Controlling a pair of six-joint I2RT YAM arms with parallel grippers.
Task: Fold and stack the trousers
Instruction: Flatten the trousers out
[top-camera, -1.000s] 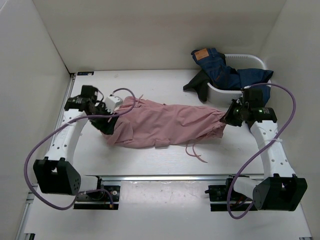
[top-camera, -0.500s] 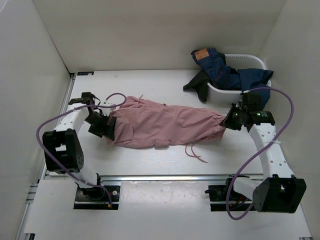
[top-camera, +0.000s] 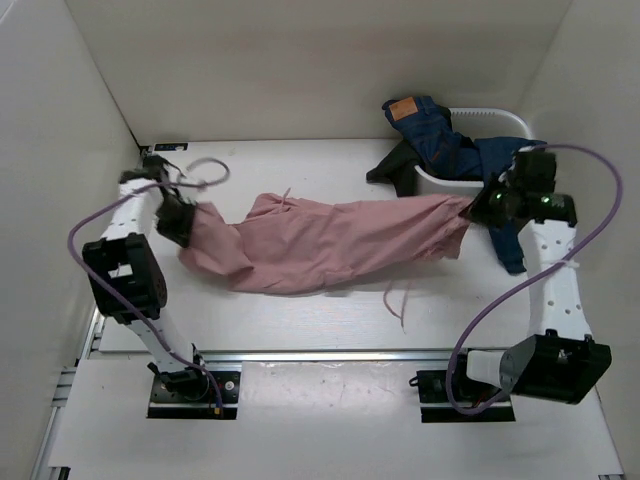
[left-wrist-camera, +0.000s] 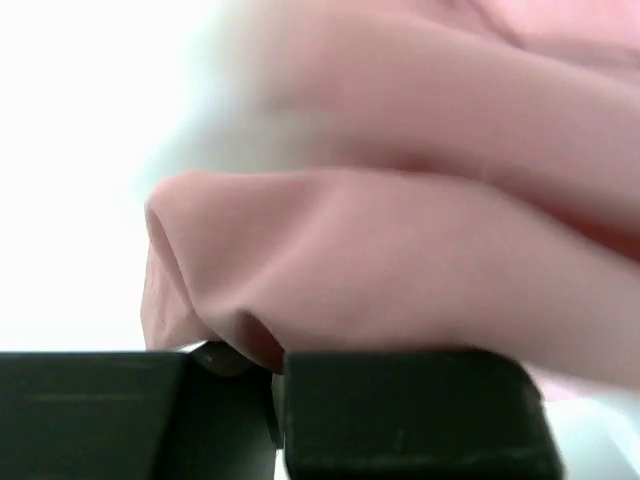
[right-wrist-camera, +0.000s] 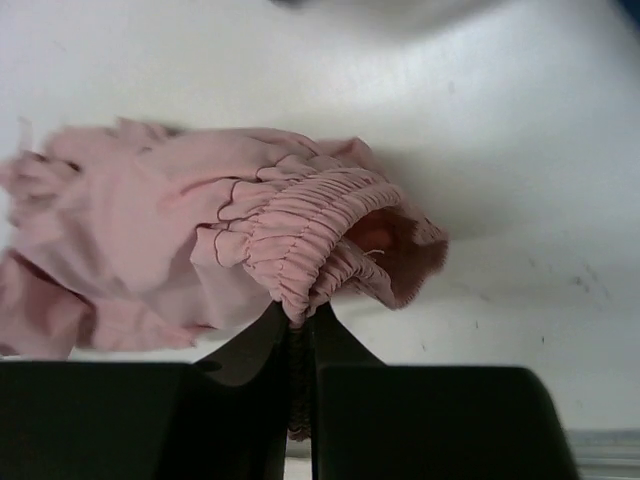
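The dusty-pink trousers (top-camera: 330, 245) hang stretched left to right above the white table, sagging in the middle. My left gripper (top-camera: 185, 225) is shut on the leg end of the trousers (left-wrist-camera: 400, 270), and the cloth bulges just above its black fingers (left-wrist-camera: 400, 410). At the right, my right gripper (top-camera: 478, 212) is shut on the gathered waistband (right-wrist-camera: 300, 255), which is pinched between its two fingers (right-wrist-camera: 250, 350). A thin pink drawstring (top-camera: 397, 300) dangles from the waist end onto the table.
A white basket (top-camera: 490, 120) holding blue jeans (top-camera: 440, 140) stands at the back right, close behind the right gripper. A dark garment (top-camera: 395, 170) spills out over its left side. White walls enclose the table on the left, back and right.
The left gripper closed on the leg end and drew it left. The right gripper moved right and back with the waistband. The trousers went from lying loosely along the table to a stretched span.
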